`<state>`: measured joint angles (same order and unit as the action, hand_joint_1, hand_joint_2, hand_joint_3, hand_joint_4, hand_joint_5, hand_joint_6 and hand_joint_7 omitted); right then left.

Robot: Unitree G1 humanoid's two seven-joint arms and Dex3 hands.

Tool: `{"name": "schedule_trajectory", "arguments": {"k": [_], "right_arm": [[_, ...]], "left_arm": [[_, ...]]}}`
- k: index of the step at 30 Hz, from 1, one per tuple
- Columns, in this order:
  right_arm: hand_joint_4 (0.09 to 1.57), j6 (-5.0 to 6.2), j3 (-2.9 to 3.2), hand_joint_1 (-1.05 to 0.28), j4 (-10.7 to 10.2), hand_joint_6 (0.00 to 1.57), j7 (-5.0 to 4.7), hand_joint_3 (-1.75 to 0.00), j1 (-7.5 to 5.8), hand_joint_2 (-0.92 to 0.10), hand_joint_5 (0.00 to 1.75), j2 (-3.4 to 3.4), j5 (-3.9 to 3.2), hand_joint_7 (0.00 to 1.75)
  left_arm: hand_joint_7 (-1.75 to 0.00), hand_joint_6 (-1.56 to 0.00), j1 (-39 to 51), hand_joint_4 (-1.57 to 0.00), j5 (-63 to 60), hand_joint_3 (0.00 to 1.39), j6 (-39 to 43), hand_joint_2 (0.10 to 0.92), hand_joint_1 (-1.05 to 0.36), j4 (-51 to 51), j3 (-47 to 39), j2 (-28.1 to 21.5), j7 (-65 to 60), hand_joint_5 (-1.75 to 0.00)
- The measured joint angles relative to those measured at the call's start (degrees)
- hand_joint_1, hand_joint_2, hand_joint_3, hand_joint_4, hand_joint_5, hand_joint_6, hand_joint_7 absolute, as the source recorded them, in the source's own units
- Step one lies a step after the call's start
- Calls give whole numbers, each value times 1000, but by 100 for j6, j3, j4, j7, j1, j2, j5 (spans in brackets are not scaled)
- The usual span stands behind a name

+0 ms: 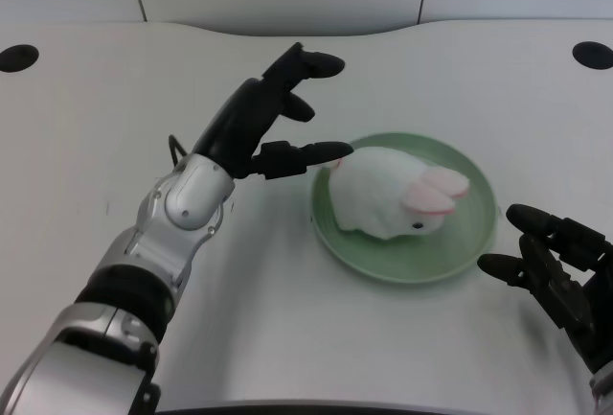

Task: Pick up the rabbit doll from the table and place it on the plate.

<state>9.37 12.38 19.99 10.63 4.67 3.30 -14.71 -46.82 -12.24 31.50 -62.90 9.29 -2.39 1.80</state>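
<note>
The white rabbit doll [388, 195] with pink ears lies on the green plate [469, 233], right of the table's middle. My left hand [263, 123] hangs just left of the plate with its fingers spread and nothing in them. One fingertip [337, 149] reaches close to the doll's back; I cannot tell if it touches. The hand is clear of the doll.
My right hand [556, 266] rests idle at the lower right, beside the plate's rim. Two dark round holes [19, 57] [592, 55] sit at the table's far corners. A white wall panel runs behind the table.
</note>
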Motion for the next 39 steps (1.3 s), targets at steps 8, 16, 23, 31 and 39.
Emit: {"name": "schedule_trajectory", "arguments": {"k": [8, 16, 23, 31, 39], "right_arm": [[1024, -4, -4, -217, -3, 1126, -27, -315, 21, -921, 453, -4, 4, 5], [1023, 23, 24, -219, 97, 1123, -32, -291, 77, -921, 453, -65, 10, 3], [1036, 93, 43, -222, 140, 1126, 19, -298, 127, -921, 461, -66, -4, 4], [1036, 95, 13, -221, 142, 1131, 27, -308, 145, -921, 462, -72, 13, 6], [1042, 93, 18, -194, 129, 1130, 41, -318, 134, -921, 463, -94, 11, 5]], "left_arm": [[-1629, -215, 828, -494, 1029, 315, -858, 921, -527, 1470, -617, 13, 630, -1746], [-1745, -232, 2984, -589, 2506, 347, -2583, 921, -538, 4085, -1388, -234, 1426, -1746], [-1746, -176, 3709, -602, 3076, 470, -3297, 921, -528, 4933, -1693, -216, 1474, -1746], [-1662, -361, 4126, -675, 3289, 540, -3719, 921, -536, 5152, -1976, -250, 1493, -1746], [-1713, -509, 4181, -841, 3318, 531, -3459, 921, -554, 4726, -2117, -303, 1774, -1746]]}}
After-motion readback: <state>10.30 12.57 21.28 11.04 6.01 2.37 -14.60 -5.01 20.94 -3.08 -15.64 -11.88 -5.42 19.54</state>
